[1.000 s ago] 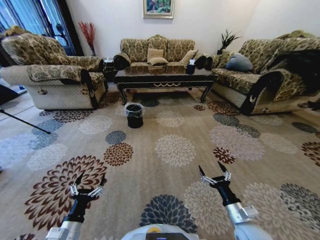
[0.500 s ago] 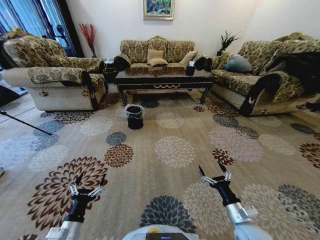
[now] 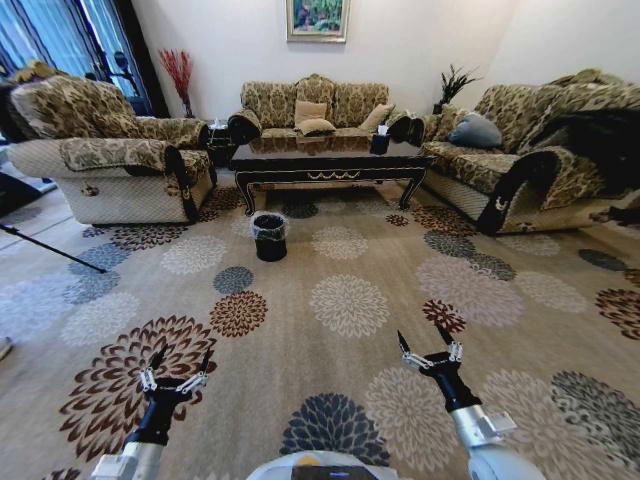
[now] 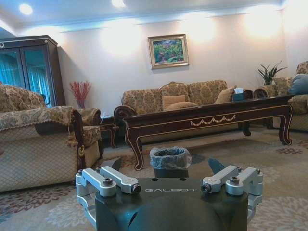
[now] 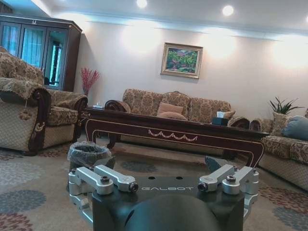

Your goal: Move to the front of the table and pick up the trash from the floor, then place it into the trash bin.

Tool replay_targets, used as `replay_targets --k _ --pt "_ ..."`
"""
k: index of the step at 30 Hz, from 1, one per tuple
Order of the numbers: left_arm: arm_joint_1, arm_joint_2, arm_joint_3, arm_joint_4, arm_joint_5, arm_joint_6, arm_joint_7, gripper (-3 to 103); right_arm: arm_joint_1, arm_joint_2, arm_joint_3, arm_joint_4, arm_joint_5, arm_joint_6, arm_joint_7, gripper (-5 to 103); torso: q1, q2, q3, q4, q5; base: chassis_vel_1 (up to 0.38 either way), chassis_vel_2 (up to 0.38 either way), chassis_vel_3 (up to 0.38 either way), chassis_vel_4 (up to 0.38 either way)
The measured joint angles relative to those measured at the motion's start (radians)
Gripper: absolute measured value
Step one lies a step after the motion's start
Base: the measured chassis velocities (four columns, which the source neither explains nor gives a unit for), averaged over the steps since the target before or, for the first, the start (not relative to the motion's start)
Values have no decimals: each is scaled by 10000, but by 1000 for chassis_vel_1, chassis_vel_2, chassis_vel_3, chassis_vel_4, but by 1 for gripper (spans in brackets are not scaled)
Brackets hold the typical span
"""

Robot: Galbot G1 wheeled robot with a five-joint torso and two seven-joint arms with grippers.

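The table (image 3: 325, 158) and trash bin (image 3: 269, 235) sit slightly lower after camera movement.

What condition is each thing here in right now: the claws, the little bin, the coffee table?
left gripper: open, empty, held above the carpet.
right gripper: open, empty, held above the carpet.
trash bin: upright on the floor, in front of the table, clear bag folded over its rim.
table: standing before the sofa, a tissue box on top.
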Motion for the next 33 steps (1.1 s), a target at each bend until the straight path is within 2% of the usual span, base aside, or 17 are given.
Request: replay_targets --k 3,5,33 --pt "0 -1 0 0 0 1 0 100 0 0 0 0 0 0 0 100 24 119 93 0 0 0 0 0 0" --pt "0 0 0 0 0 1 0 100 0 0 0 0 0 0 0 100 88 355 266 0 0 0 0 0 0" --pt "0 0 0 0 0 0 0 100 0 0 0 0 0 1 0 100 417 1441 1020 0 0 0 0 0 0"
